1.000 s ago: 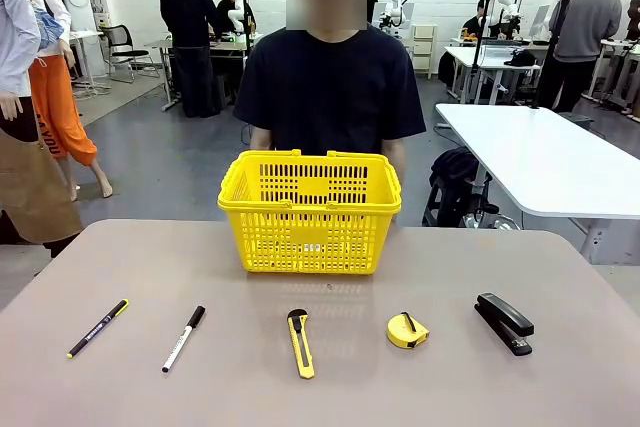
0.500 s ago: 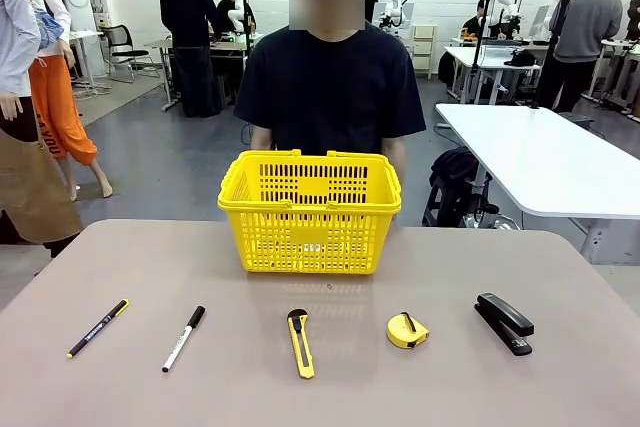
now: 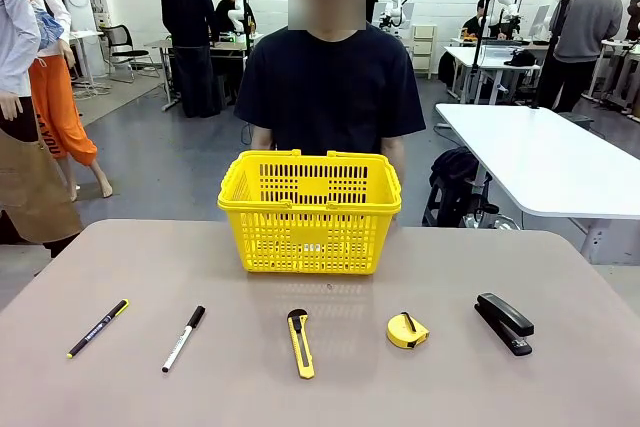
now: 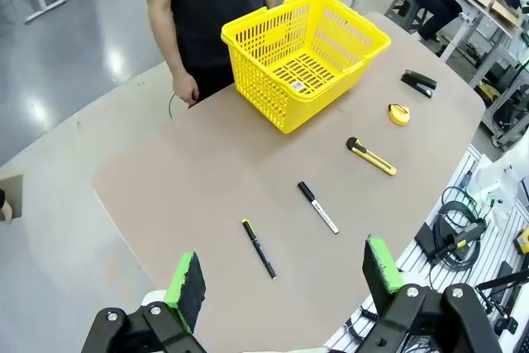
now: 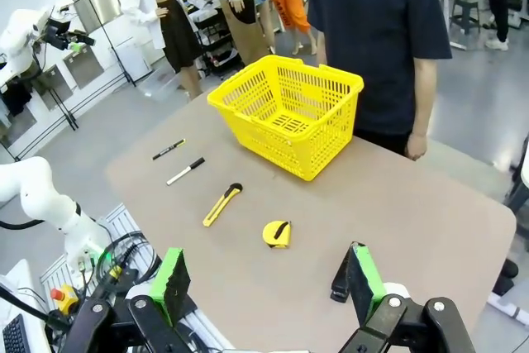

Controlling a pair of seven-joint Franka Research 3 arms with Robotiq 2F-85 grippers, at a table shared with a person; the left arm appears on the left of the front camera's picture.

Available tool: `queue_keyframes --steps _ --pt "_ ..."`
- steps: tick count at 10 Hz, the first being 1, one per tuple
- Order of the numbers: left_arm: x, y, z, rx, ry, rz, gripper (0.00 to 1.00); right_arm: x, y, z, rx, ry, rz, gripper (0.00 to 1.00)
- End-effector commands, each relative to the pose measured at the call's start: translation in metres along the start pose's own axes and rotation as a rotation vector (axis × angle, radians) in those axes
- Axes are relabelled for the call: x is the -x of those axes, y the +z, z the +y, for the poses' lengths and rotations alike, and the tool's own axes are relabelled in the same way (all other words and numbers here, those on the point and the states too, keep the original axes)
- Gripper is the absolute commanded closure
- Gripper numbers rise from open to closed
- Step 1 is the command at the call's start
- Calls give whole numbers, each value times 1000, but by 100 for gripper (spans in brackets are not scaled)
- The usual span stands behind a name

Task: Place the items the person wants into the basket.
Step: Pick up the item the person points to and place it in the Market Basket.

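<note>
Yellow basket (image 3: 310, 237) stands at the far middle of the surface (image 3: 150, 267), just in front of the person (image 3: 330, 87). Nearer, lying apart in a row from left to right: pen (image 3: 97, 328), marker (image 3: 184, 338), knife (image 3: 301, 344), tape measure (image 3: 407, 331), stapler (image 3: 504, 323). Left claw (image 4: 283, 270) and right claw (image 5: 267, 277) hang high above the surface, spread wide, gripping nothing.

Almost nothing differs: the standing background person in black long sleeves (image 3: 190, 27) seems to straighten slightly, though too far off to be sure.
</note>
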State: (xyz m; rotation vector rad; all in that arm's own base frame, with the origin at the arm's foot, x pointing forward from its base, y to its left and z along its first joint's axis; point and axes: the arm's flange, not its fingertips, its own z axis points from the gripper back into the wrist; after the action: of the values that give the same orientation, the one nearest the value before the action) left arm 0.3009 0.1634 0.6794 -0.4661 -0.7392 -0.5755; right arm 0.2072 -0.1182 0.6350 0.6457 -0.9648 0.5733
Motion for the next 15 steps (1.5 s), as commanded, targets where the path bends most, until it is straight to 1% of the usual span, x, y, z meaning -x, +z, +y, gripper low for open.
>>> queue_keyframes --steps 1,15 --pt "0 2 -2 11 -17 -6 0 0 -1 -3 -7 3 -16 0" --pt "0 2 -2 11 -17 -6 0 0 -1 -3 -7 3 -16 0"
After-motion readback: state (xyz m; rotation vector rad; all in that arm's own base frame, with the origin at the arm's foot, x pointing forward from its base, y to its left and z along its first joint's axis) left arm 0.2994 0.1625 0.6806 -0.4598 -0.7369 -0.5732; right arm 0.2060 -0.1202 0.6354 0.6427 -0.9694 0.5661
